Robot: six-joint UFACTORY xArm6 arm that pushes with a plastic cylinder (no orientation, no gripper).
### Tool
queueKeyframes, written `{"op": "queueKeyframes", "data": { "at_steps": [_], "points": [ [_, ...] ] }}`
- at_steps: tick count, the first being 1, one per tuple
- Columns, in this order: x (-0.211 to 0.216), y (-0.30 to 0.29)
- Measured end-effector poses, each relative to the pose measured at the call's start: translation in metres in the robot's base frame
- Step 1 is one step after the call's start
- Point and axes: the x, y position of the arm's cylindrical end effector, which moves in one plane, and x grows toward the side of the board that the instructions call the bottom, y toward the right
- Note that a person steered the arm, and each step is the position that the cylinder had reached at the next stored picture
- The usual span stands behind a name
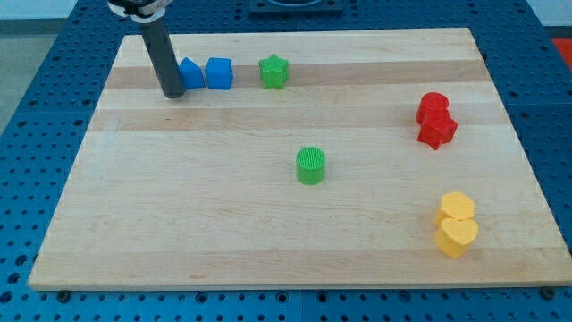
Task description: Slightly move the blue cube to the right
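My tip (173, 93) touching blue block (190, 73), blue cube (219, 73) beside.

The straight dark rod (164, 55) runs up towards the view's top edge; its upper end shows and its mount is partly cut off. It covers the left part of the small blue block (190, 73) beside it, whose shape is triangular. My tip (173, 94) shows.

Straight dark rod, my tip (173, 94)
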Motion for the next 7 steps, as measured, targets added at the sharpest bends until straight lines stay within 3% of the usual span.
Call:
{"op": "queueKeyframes", "data": {
  "at_steps": [2,4,7],
  "points": [
    [-0.002,0.034],
    [-0.028,0.034],
    [-0.025,0.035]
  ]
}}
